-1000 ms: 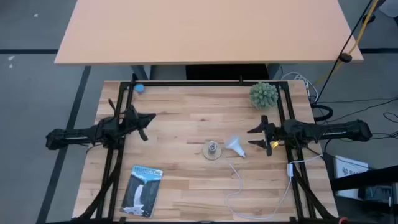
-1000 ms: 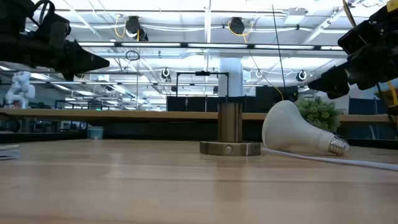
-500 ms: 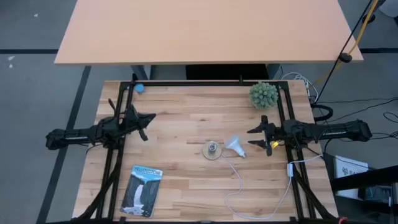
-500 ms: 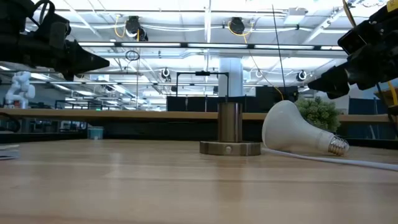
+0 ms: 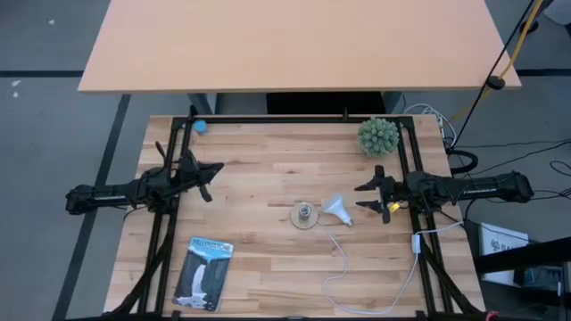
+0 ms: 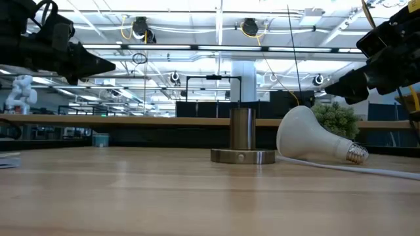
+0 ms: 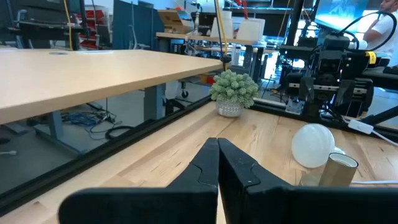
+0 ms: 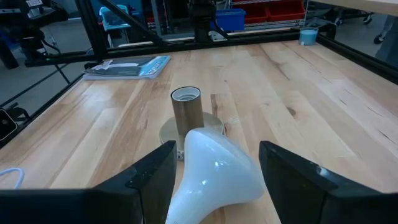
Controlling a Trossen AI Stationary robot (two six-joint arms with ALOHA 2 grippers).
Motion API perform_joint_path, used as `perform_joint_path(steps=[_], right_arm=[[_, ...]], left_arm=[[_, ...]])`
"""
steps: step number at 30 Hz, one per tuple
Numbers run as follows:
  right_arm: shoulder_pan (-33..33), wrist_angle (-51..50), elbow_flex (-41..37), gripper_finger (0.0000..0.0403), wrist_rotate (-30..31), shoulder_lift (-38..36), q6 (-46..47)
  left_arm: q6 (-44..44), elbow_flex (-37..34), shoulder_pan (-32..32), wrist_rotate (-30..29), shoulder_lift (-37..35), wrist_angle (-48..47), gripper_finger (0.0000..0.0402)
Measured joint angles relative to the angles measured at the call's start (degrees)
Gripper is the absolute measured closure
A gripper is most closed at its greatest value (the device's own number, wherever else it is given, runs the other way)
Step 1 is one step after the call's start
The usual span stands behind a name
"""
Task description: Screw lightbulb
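Two arms show in the high view: the left tool waits over the desk's left side, well apart from the work, while the right tool sits just beside the lightbulb, which lies on its side near the desk's middle, touching or nearly touching the socket base. The bulb's long axis runs roughly from socket toward the right tool, so the right arm is clearly the nearer one. In the low view the lightbulb rests tilted on the desk, white frosted dome up beside the upright socket base, silvery screw end down on the wood near the white cord. The left wrist view shows the left tool with its fingers pressed together, the bulb far ahead by a green plant. The right wrist view shows the right tool spread wide, the cone neck of the lightbulb lying beyond and below its fingertips, ungripped.
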Motion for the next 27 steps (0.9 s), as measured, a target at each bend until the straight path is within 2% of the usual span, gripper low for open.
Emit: perform_joint_path(steps=[27], right_arm=[[0.01,0.00,0.00,0.0183,0.00,0.02,-0.01]], left_arm=[[0.00,0.00,0.01,0.01,-0.01,0.00,0.0401]])
